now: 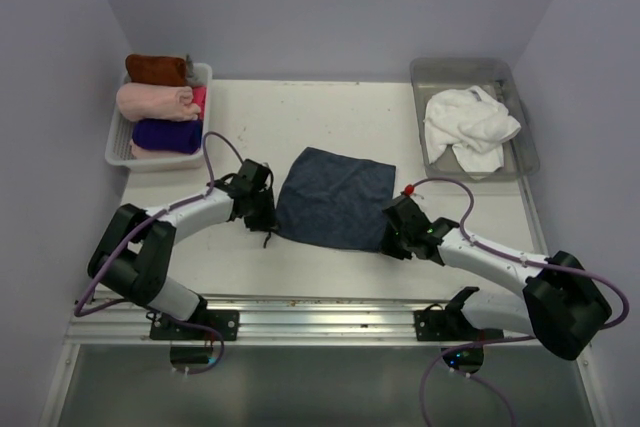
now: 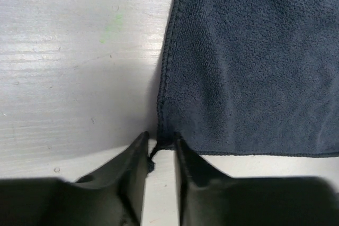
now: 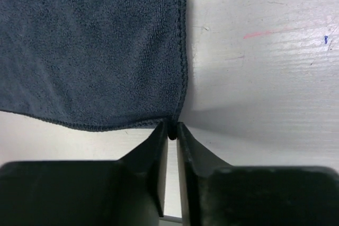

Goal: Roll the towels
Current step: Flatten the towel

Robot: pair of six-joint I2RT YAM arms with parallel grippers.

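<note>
The slate-blue towel [image 1: 335, 197] is spread flat at the middle of the table [image 1: 300, 117], slightly skewed, with its near hem running from one arm to the other. The cloth lies wholly beyond both pincers, toward the far side, so a roll is judged to have to travel away from the bases.

The near-left corner is set between the tips of the left gripper [image 2: 160, 144]. Its jaws are narrow, but a gap is seen, and a firm hold cannot be told. The near-right corner is nipped by the right gripper [image 3: 172, 130], whose jaws are almost together. Neither arm is nearer.

A white towel [image 1: 470, 125] is heaped in the clear bin [image 1: 522, 137].
</note>
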